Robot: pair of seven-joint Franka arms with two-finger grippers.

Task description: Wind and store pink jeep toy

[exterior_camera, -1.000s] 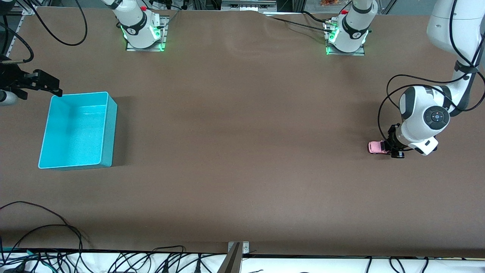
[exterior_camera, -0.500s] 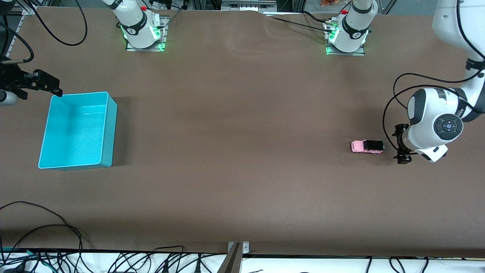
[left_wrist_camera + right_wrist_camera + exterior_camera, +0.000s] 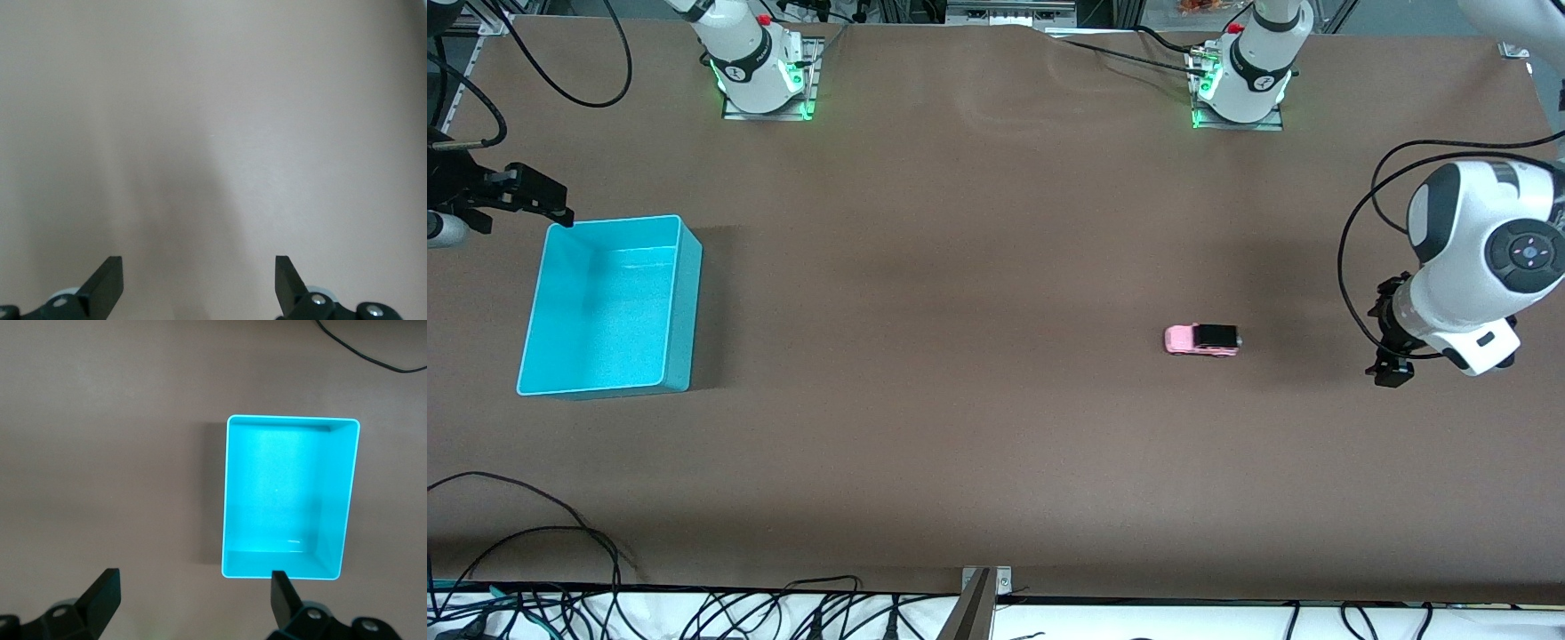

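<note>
The pink jeep toy (image 3: 1201,340), light pink with a black roof, stands on its wheels on the brown table, between the table's middle and the left arm's end. My left gripper (image 3: 1391,356) is open and empty over the table at the left arm's end, well apart from the jeep. Its wrist view shows only bare table between its fingertips (image 3: 110,280). My right gripper (image 3: 534,200) is open and empty, raised beside the turquoise bin (image 3: 680,302) at the right arm's end. The empty bin (image 3: 287,570) shows in the right wrist view.
Both arm bases (image 3: 760,67) stand along the table's edge farthest from the front camera. Black cables (image 3: 560,533) lie along the table's edge nearest that camera.
The left gripper let go of the jeep and drew back and up toward the left arm's end. The jeep rolled along the table toward the right arm's end.
</note>
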